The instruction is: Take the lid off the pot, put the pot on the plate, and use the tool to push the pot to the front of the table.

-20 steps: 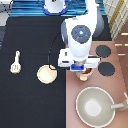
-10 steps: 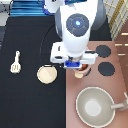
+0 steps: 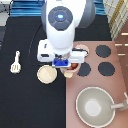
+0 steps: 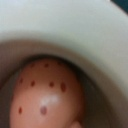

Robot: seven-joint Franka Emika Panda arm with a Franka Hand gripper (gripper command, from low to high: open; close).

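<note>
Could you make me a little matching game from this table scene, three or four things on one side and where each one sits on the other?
Things:
1. spatula
2. plate
3. grey sink
4. end effector

Places in the exterior view:
A. bottom right, on the stove counter
B. far left, on the black table
C. middle, over the small pot at the counter's edge
D. just left of the pot, on the table

Pairs: 1-B, 2-D, 3-A, 4-C
</note>
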